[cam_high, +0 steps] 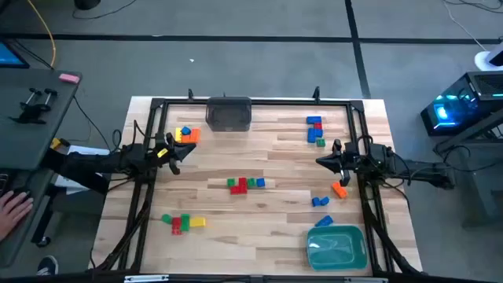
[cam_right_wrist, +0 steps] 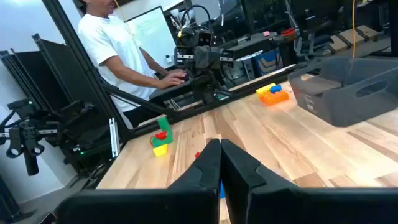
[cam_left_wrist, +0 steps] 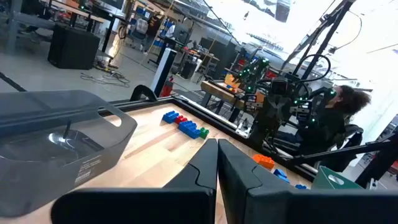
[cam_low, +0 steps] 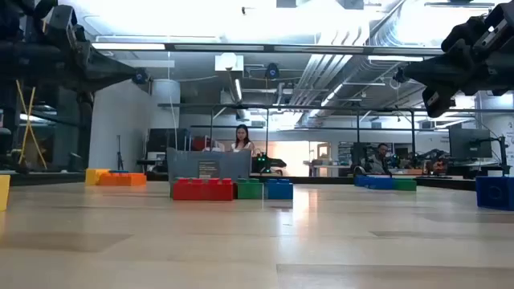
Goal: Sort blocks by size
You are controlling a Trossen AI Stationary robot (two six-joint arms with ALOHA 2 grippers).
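While scattered, blocks [cam_high: 246, 184] mid-table.

Blocks lie in five loose clusters on the table, none between our jaws.

Just beyond our left gripper [cam_high: 174, 157] sit orange, yellow and blue blocks [cam_high: 186, 135]; well in front of it, a red-green-blue row [cam_high: 245, 184]. Beyond our right gripper [cam_high: 332, 160] lies a blue-red-green line [cam_high: 315, 130]; just beside it, orange and blue pieces [cam_high: 328, 201]. A green, red and yellow clump [cam_high: 183, 222] lies well apart.
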